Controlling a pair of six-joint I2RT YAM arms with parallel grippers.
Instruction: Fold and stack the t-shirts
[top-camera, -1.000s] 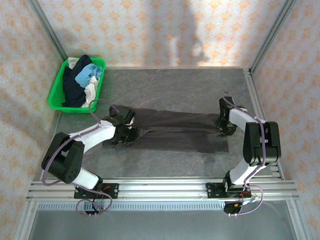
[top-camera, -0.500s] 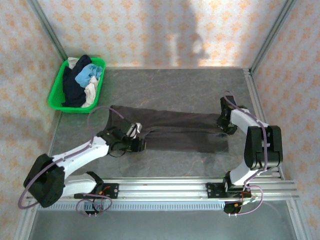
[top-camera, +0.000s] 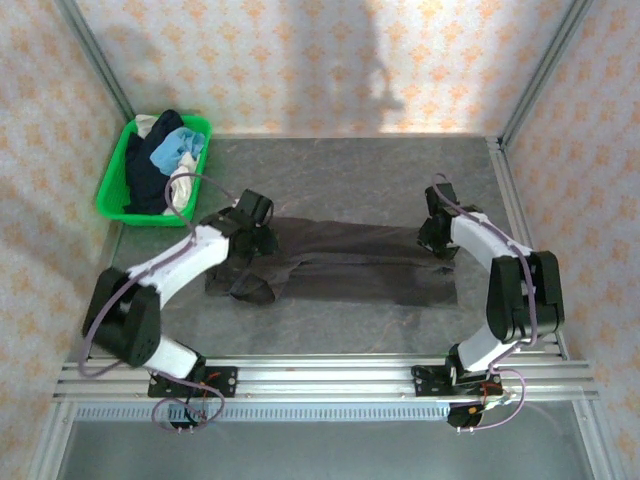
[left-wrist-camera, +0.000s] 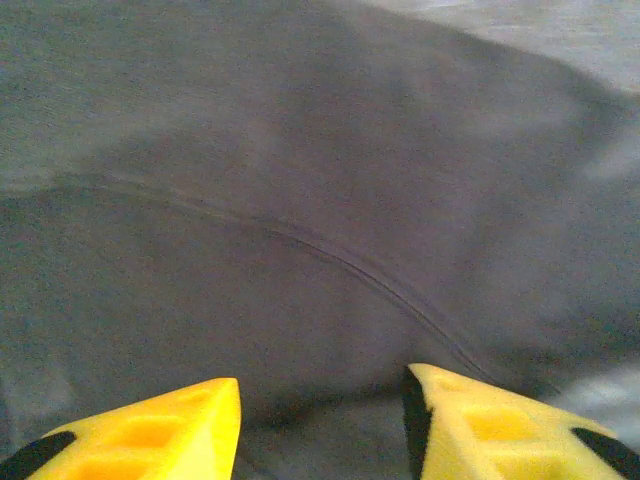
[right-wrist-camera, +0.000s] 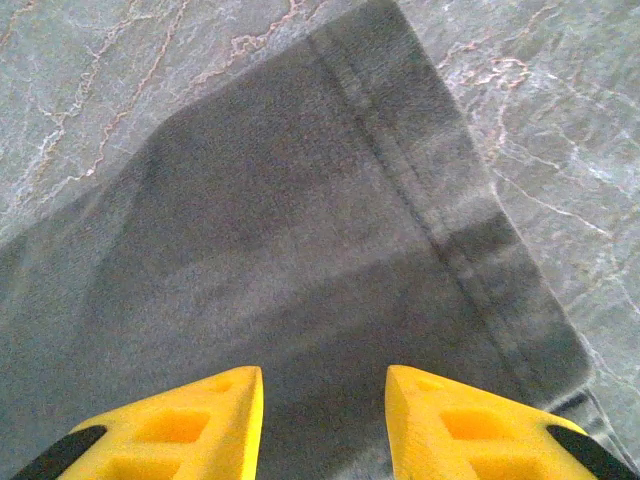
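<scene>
gaping over dk trousers (top-camera: 350, 270): both jaws

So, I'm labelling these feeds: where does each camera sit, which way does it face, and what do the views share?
Top external: above and behind the arms, looking down on the table; both arms show, left gripper and right gripper over the dark trousers.
Left wrist: on the left arm's wrist, facing down past its open fingers at the trousers' seam.
Right wrist: on the right wrist, facing down past its open fingers at the trousers' hemmed end and the table.
Shared: all three see the trousers.
</scene>
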